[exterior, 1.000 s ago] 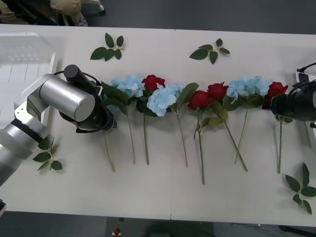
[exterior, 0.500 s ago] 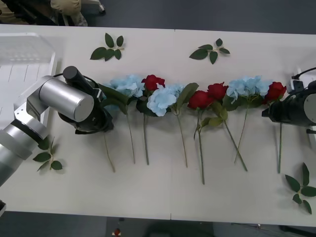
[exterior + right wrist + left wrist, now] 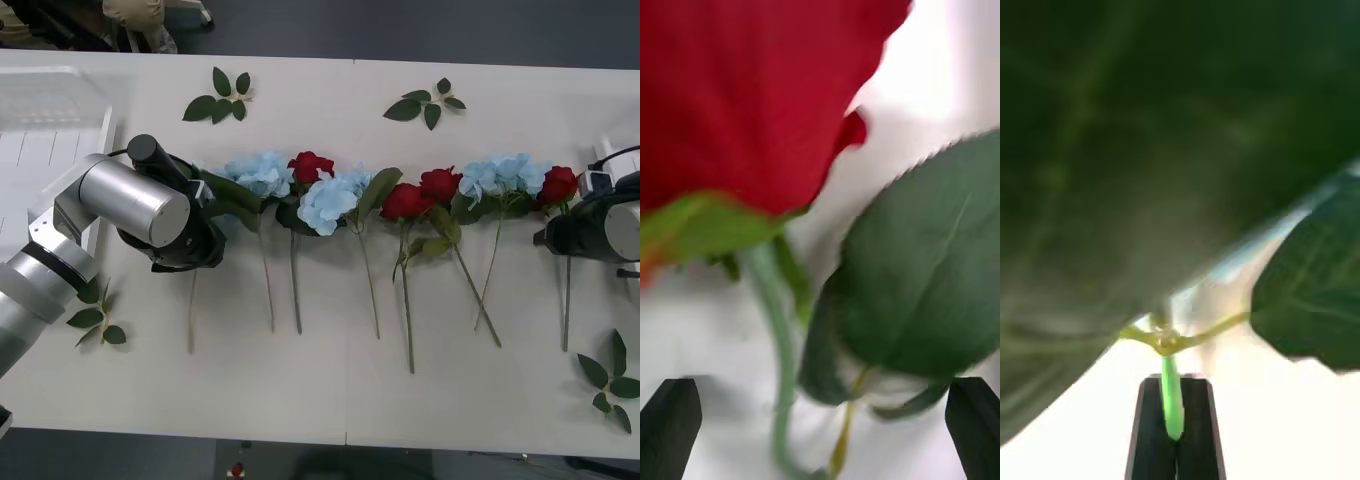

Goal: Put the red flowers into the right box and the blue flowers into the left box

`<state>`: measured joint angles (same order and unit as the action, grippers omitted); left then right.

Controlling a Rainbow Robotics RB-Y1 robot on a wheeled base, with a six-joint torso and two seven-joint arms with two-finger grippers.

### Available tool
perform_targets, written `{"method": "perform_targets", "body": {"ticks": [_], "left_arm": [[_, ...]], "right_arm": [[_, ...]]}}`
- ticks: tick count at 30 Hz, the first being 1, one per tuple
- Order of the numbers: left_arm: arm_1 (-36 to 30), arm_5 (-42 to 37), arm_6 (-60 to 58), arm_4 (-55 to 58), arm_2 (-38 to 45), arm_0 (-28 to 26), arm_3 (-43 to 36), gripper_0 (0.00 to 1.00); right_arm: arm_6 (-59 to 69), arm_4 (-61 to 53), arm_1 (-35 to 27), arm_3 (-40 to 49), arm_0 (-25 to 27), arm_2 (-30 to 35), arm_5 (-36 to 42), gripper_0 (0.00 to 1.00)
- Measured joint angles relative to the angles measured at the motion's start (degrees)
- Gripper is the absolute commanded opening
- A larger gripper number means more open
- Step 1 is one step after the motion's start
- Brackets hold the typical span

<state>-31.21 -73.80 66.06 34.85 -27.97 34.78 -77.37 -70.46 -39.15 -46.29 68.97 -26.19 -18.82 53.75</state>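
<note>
Red flowers (image 3: 421,190) and blue flowers (image 3: 330,200) in one row across the middle of the white desk (image 3: 320,380), heads away from the robot, thin green stems toward it. Four red roses, mixed in between the fluffy pale-blue heads. Far-left blue flower (image 3: 225,195) half hidden under the left arm, its stem (image 3: 191,315) sticking out below the arm. Left pincer (image 3: 1174,427) pressed together, pinching that green stem (image 3: 1171,397) between two black fingers, big dark leaves right over it. Far-right red rose (image 3: 558,183) at the other end of the row, its long stem lying straight on the desk. Right pincer (image 3: 820,427) spread wide, one black fingertip (image 3: 670,424) on each side of that rose's stem (image 3: 779,360), not touching it, with the red head (image 3: 752,97) and a broad green leaf (image 3: 925,270) very close. Right arm low over the desk at the right edge. Left box (image 3: 50,150), white and see-through with a ribbed bottom, at the far left of the desk beside the left arm. Loose green leaf sprigs (image 3: 220,97) scattered near the desk's edges, well apart from the row.
</note>
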Motion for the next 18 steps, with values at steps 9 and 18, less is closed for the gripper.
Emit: {"method": "perform_targets", "body": {"ticks": [9, 18], "left_arm": [[-1.1, -0.2, 0.6, -0.1, 0.0, 0.0, -0.4, 0.0], [-13.8, -9.0, 0.8, 0.5, 0.1, 0.0, -13.5, 0.0]], "right_arm": [[0.0, 0.5, 1.2, -2.2, -1.7, 0.1, -0.7, 0.0], [0.0, 0.5, 1.2, -2.2, -1.7, 0.1, -0.7, 0.0]]}}
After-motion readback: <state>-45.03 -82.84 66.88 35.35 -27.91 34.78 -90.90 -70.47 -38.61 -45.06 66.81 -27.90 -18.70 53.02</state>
